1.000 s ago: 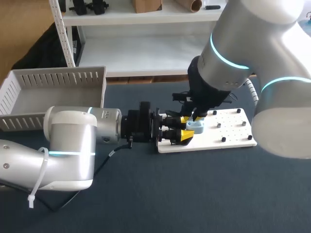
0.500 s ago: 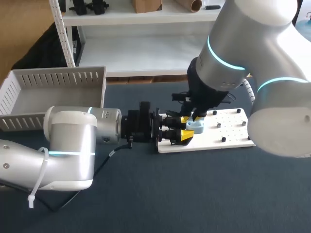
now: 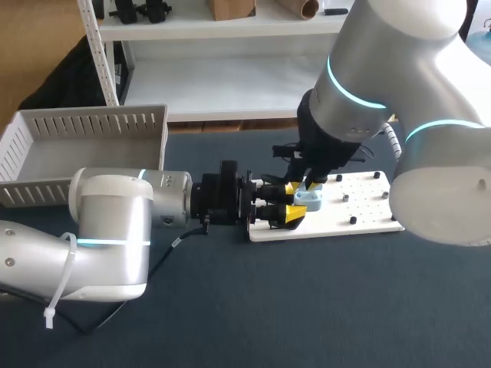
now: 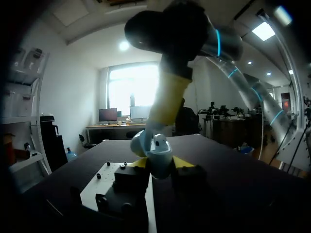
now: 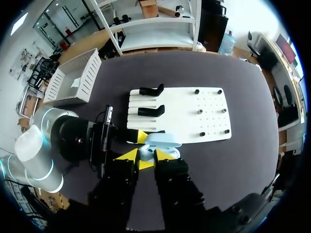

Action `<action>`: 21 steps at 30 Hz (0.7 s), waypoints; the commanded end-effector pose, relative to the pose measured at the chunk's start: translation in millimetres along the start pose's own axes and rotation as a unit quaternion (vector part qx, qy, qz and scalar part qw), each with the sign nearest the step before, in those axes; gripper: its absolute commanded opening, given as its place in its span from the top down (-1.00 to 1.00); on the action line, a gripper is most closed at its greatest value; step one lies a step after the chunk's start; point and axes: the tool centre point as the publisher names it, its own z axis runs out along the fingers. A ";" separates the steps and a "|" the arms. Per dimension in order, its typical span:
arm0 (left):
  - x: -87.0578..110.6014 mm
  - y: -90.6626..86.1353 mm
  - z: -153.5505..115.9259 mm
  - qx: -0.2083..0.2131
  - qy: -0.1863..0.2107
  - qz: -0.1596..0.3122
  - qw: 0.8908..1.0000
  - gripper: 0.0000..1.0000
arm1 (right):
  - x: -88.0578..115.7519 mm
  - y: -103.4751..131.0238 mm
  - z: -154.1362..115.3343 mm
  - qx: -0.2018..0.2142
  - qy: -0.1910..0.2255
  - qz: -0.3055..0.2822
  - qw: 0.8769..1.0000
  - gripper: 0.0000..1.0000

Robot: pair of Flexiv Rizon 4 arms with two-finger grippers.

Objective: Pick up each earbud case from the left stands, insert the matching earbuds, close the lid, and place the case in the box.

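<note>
The pale blue earbud case (image 3: pixel 310 201) (image 4: pixel 159 158) (image 5: pixel 159 140) sits between my left fingers (image 3: pixel 294 214) (image 4: pixel 137 163), which reach in level over the counter (image 3: pixel 307 307) and pinch it, one yellow tip against each side. Seen from my left wrist, the case fills the gap between the two tips. A paler part stands up from its top, but I cannot tell whether that is the lid. My right fingers (image 3: pixel 313 184) (image 5: pixel 127 156) come down onto the case from above, and their yellow length runs straight down to its top in the left wrist view. From my right wrist, something pale blue shows between those tips and a wider pale blue part lies just ahead of them. They are pinching the case. Under both sets of fingers lies the near end of a white board (image 3: pixel 368 207) (image 5: pixel 194 121), flat on the counter. Ahead of my right fingers two black stands (image 5: pixel 151 90) sit on the board, one behind the other. Beside them, further along the board, are several small black pegs (image 5: pixel 200 111). Behind my left fingers, my left arm (image 3: pixel 115 222) stretches back across the dark counter. A white slotted box (image 3: pixel 92 126) (image 5: pixel 77 73) stands well apart from the board, off beside that arm. My right arm (image 3: pixel 383 61) rises steeply above the board.
</note>
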 end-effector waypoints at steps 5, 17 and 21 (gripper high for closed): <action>0.9 0.7 0.2 0.001 -0.001 0.000 1.000 1.00 | 0.7 -0.9 0.6 0.002 -0.001 0.001 1.000 1.00; 0.9 0.7 0.2 0.001 -0.001 0.000 1.000 1.00 | 1.7 -4.1 0.4 0.003 0.000 0.002 1.000 1.00; 0.9 0.7 0.2 0.001 -0.001 0.000 1.000 1.00 | 2.3 -5.8 1.4 0.003 0.001 0.003 1.000 1.00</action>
